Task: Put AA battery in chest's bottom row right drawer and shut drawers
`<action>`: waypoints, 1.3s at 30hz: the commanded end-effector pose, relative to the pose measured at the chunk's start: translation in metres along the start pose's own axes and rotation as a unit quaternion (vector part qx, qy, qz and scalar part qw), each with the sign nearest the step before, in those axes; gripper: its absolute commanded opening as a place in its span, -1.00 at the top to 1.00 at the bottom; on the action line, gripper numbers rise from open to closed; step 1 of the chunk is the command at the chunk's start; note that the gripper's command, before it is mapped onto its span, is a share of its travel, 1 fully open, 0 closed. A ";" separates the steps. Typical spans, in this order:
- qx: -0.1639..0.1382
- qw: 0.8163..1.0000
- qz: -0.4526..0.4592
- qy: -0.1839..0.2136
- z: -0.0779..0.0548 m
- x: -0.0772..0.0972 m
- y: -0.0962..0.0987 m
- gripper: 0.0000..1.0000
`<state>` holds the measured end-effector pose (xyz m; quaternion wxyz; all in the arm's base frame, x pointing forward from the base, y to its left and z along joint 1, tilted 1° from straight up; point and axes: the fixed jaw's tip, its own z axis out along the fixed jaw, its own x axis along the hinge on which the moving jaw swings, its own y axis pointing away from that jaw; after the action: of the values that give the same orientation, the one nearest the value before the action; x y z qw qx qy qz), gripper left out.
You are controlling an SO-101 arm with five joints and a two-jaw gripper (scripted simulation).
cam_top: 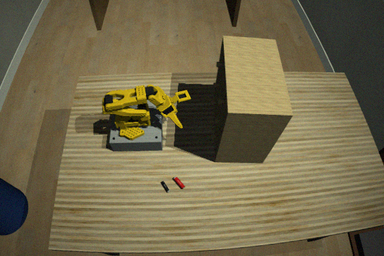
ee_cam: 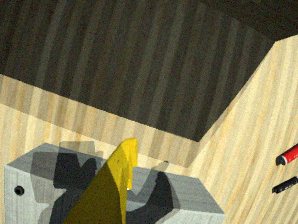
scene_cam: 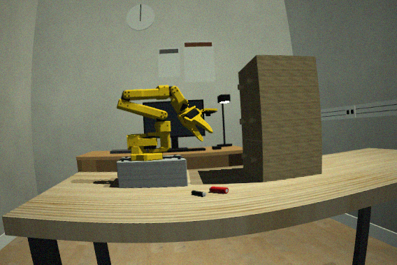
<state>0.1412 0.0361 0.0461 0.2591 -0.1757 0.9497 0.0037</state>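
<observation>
Table: a pale, streaky wood top (cam_top: 216, 205) (scene_cam: 147, 213) (ee_cam: 250, 165) with a thick edge runs across the lower part of the exterior view, on dark legs.
Black cylinder: small and slim with a pale end (cam_top: 165, 186) (scene_cam: 198, 194) (ee_cam: 285, 185), lying on its side at the lower middle of the exterior view.
Red cylinder: thicker and smooth, with a black end band (cam_top: 178, 183) (scene_cam: 219, 189) (ee_cam: 288, 154), lying just beside the black one, apart from it.
AA battery: one of these two on the table; I cannot tell which from their looks.
Base: a grey, grained block (cam_top: 136, 145) (scene_cam: 152, 174) (ee_cam: 20, 207) left of centre in the exterior view.
Arm: yellow with black joints (cam_top: 122, 103) (scene_cam: 145, 94); its lower link leans back to the left, the upper link runs nearly level to the right, and the wrist slopes down right.
Gripper: hangs above the table (cam_top: 181, 125) (scene_cam: 206, 136) (ee_cam: 131, 145), pointing down right, jaws about half open with nothing between them.
Chest: a tall wooden box (cam_top: 255, 76) (scene_cam: 290, 117) right of centre, its handled side facing the arm, throwing a dark shadow.
Lamp: black and lit (scene_cam: 224, 98), behind, on a brown desk (scene_cam: 98, 156).
Clock: round and pale (scene_cam: 140, 17), upper left on the wall.
</observation>
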 end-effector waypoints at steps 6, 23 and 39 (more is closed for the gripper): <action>0.034 0.992 0.122 0.007 -0.007 -0.005 -0.022 0.00; 0.034 0.992 0.122 0.007 -0.007 -0.005 -0.022 0.00; 0.034 0.992 0.122 0.007 -0.007 -0.005 -0.022 0.00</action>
<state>0.1487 0.0182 0.0546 0.2562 -0.0604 0.9647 0.0017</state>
